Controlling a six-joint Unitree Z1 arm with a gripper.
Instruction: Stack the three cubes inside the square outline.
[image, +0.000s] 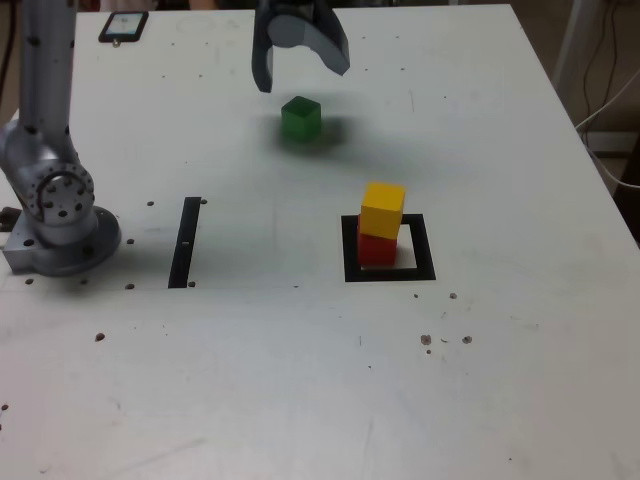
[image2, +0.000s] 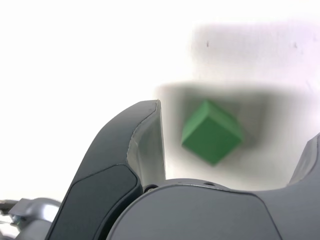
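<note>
Your table (image: 300, 400) is white, pitted with small screw holes and dark specks, and fills nearly the whole exterior view. Past its far right corner you have a pale upright and loose cables; nothing more of the room shows.

Going left to right in the exterior view: the arm base (image: 60, 215) sits at the left edge. A dark phone-like device (image: 123, 26) lies near the far left corner. A thin black strip (image: 185, 242) lies just right of the base. The green cube (image: 300, 118) rests alone toward the far edge, near mid-width. The gripper (image: 300, 60) hangs above it, jaws spread, holding nothing; the wrist view shows the cube between them, one corner turned toward the camera. The square outline (image: 430, 262) lies right of centre, well apart from the green cube. Inside it the red cube (image: 375, 250) carries the yellow cube (image: 383, 208), slightly skewed.

Judgement: two cubes are stacked and you are at the pick of the third. Next you need to descend, square the jaws to the cube's faces, and close.
</note>
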